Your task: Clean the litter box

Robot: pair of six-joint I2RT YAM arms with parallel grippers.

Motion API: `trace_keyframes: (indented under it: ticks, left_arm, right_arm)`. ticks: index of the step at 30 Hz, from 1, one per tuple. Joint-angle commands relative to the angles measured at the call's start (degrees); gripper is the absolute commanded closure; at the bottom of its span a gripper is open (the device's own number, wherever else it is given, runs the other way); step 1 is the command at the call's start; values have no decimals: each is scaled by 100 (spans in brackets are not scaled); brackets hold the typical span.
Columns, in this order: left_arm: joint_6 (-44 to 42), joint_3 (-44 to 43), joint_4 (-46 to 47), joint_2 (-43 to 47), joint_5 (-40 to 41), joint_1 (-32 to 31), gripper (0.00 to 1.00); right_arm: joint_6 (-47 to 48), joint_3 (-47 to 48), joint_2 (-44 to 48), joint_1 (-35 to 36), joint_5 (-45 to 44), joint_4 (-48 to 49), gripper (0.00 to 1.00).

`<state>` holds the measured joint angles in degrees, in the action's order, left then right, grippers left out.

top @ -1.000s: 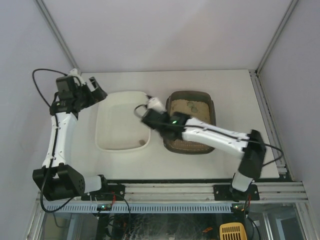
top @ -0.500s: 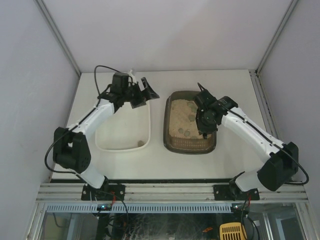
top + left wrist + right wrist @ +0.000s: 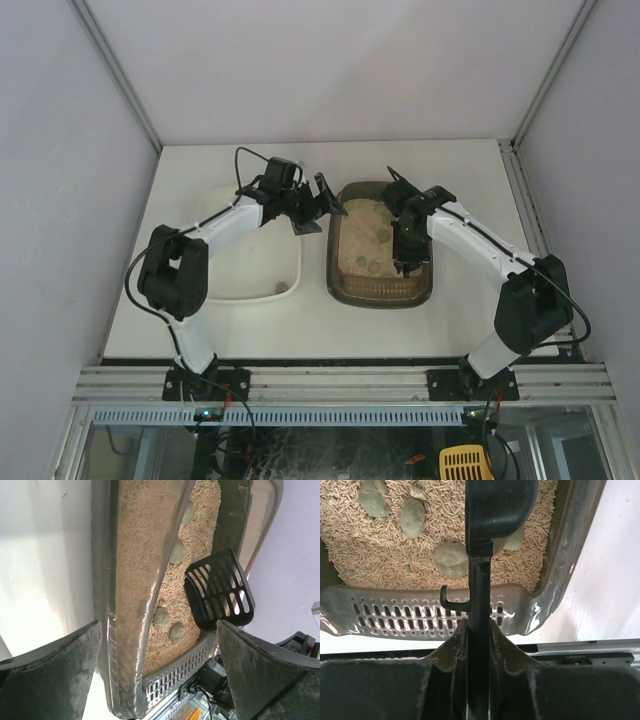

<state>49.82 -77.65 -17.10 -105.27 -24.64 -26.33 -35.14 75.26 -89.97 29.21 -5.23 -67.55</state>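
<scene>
White table (image 3: 450, 170), grey-brown litter box (image 3: 380, 298), beige pellets (image 3: 355, 228)

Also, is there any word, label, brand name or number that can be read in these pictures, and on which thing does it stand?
None: no readable text appears in any view.
The litter box, the scoop and the white tray show plain surfaces with no lettering, label or number.
</scene>
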Motion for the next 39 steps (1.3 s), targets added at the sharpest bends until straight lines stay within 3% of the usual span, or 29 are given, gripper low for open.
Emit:
trace_keyframes:
  ticks: [1,15,29,34,39]
  left_arm:
    - [-276,-38,110,432,6,102,0]
    - [-669,859,91,1442,-113,739,0]
    - [-889,1168,26,1685,-178,1065,0]
    - [-936,1190,14,1747,-205,1124,0]
    - [-1013,1197,-24,1842,-369,1153,0]
  right_arm:
    - [91,208,-150,-64,196,384,100]
    - [369,212,-624,-253,1031,1600,100]
    - [367,190,-1247,-332,2065,2360,100]
    - [181,-138,-1052,-479,2407,2755,100]
    - [-98,-1017,-174,-743,2781,3343,100]
